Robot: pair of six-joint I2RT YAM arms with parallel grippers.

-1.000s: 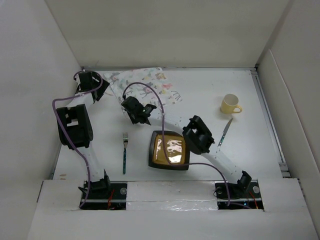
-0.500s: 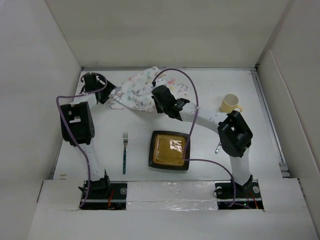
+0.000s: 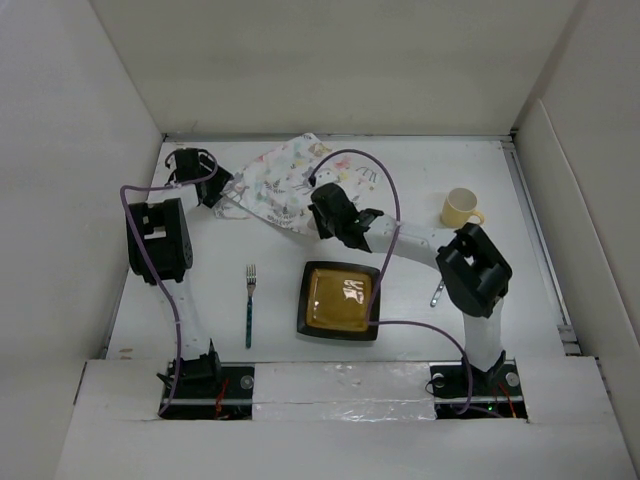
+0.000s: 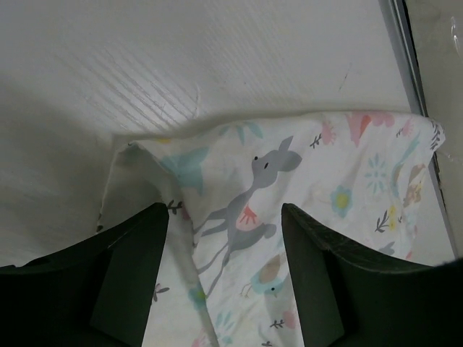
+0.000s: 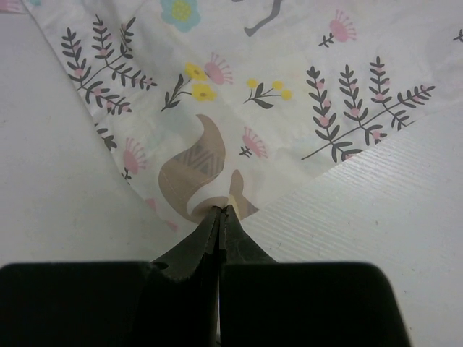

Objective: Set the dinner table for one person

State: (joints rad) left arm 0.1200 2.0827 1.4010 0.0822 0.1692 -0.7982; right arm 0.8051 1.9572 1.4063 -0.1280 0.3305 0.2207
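The dinner table [image 3: 420, 170] is the plain white surface. A placemat [image 3: 275, 180] printed with deer and leaves lies rumpled and partly folded at the back left. My right gripper [image 3: 320, 197] is shut on the placemat's edge [image 5: 217, 155], with the jaws [image 5: 223, 211] pinched on the cloth. My left gripper [image 3: 208, 188] is open at the placemat's left corner, and the cloth [image 4: 239, 210] lies between its fingers [image 4: 137, 275]. A black square plate [image 3: 340, 300] with an amber centre sits near the front. A fork [image 3: 248, 305] lies to its left.
A yellow cup [image 3: 460, 208] stands at the back right. A knife [image 3: 438, 293] lies right of the plate, mostly hidden by the right arm. Panel walls close in the table on the left, back and right.
My right arm moved right with its gripper shut at the placemat's edge. The placemat's front edge was drawn toward the right. My left gripper shifted slightly right.
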